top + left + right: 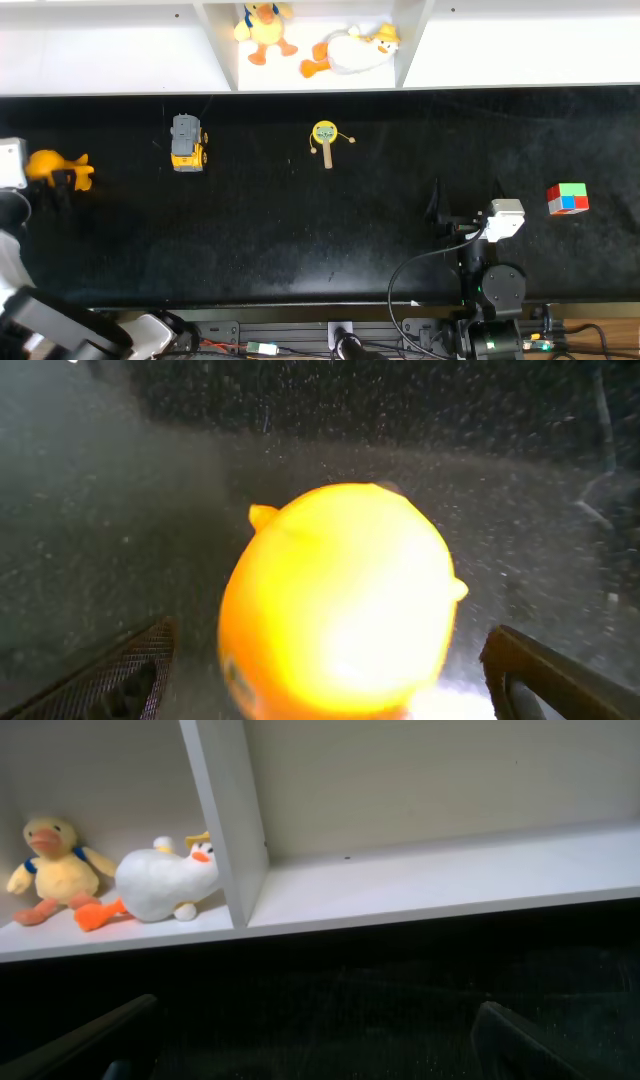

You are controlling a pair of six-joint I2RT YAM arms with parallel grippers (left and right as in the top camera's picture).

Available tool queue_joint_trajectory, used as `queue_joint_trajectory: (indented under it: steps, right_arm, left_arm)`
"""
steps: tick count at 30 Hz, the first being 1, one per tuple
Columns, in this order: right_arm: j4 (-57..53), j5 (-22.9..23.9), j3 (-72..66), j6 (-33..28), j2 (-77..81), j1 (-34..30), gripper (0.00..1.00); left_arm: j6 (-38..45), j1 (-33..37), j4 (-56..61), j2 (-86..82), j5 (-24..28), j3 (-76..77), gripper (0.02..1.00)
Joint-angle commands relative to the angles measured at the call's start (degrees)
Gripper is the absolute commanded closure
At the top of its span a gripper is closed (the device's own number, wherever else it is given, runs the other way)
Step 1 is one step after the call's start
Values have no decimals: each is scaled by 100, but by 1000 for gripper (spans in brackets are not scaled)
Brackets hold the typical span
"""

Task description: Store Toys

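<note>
**Left gripper straddling orange toy, right gripper hanging open at near right**

The left gripper (330, 632) is sitting at the far-left end of the black table (300, 240). Its fingers are spread, one on each side of a round orange toy (340, 600). The left wrist view is showing a gap between each finger and the toy, so it is bracketing the toy, not pinching it. The toy is resting on the table surface, well left of everything else.

The right gripper (315, 1010) is hanging over the near-right part of the table. Its fingers are spread wide with nothing between them, and it is facing the white shelf (420, 885) that is running along the far edge.

The shelf's middle compartment is holding two plush toys:
- A yellow duck (264, 28) is sitting on the left.
- A white duck (350, 50) is lying on its side just beside it, on the right.

Lying loose on the table:
- A yellow-and-grey toy truck (187, 143) is sitting left of centre toward the far side, right of the orange toy and well apart from it.
- A small rattle drum with a wooden handle (325, 140) is lying at far centre, in front of the middle compartment.
- A colour cube (567, 198) is sitting at the right, to the right of the right arm and apart from it.
</note>
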Motion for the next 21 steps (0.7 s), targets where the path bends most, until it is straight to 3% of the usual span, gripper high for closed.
queue_joint_trajectory:
  steps: [1, 2, 7, 15, 21]
  right_arm:
    - [28, 24, -76, 26, -52, 22, 5]
    - [28, 22, -76, 26, -52, 22, 5]
    - [28, 24, -76, 26, -52, 22, 5]
    - [28, 22, -76, 26, -52, 22, 5]
    - [28, 24, -76, 26, -52, 22, 7]
  left_arm:
    - [85, -129, 190, 269, -356, 122, 290]
    - [85, -138, 212, 282, -354, 122, 408]
    - [81, -142, 334, 267, -328, 122, 676]
    - [-844, -221, 426, -503, -114, 122, 766]
    - [-2100, -953, 1191, -863, -127, 125, 761]
